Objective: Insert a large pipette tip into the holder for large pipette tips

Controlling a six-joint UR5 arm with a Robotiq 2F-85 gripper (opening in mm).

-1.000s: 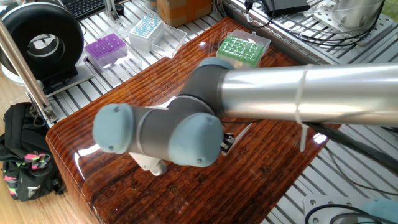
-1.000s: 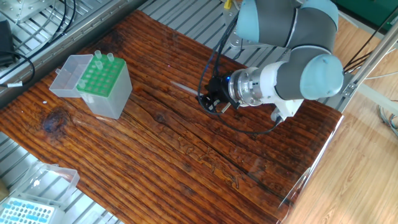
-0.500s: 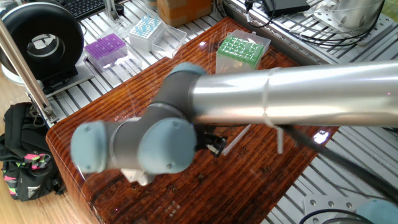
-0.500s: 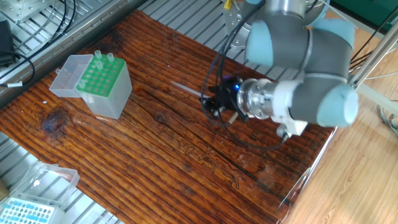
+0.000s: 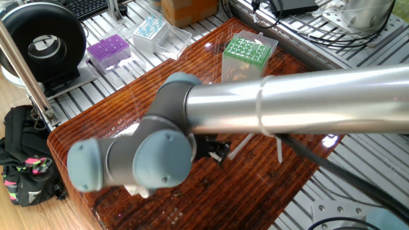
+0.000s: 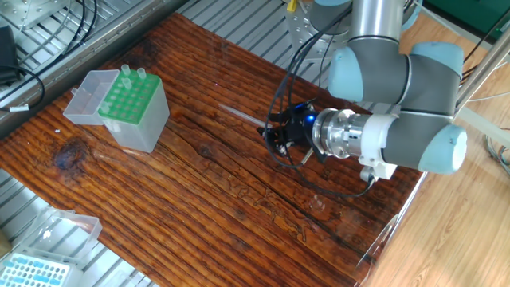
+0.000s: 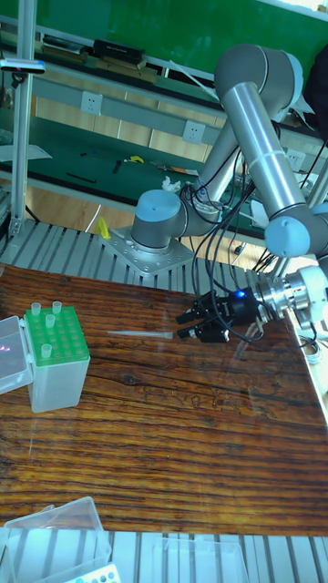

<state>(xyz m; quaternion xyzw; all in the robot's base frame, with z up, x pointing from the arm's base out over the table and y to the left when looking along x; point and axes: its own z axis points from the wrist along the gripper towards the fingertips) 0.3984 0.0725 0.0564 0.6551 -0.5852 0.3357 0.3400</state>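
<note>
The holder for large pipette tips (image 6: 131, 108) is a white box with a green grid top, standing at the table's left (image 7: 56, 360) and at the far end in one fixed view (image 5: 249, 50). A few tips stand in it. The large pipette tip (image 6: 239, 116) lies flat on the wood (image 7: 141, 335), partly hidden by the arm in one fixed view (image 5: 239, 145). My gripper (image 7: 189, 326) slants down, low over the table, at the tip's thick end (image 6: 276, 135). Its black fingers look open, and nothing is lifted.
A purple-topped box (image 5: 108, 50) and a blue-topped box (image 5: 148, 30) sit on the metal rails beyond the table. The holder's clear lid (image 6: 86, 94) hangs open beside it. A clear box (image 6: 48, 239) stands near the corner. Cables trail from the wrist.
The arm's elbow and wrist have moved a little and the gripper has shifted slightly along the wood. The tip on the wood and the holder have not moved.
</note>
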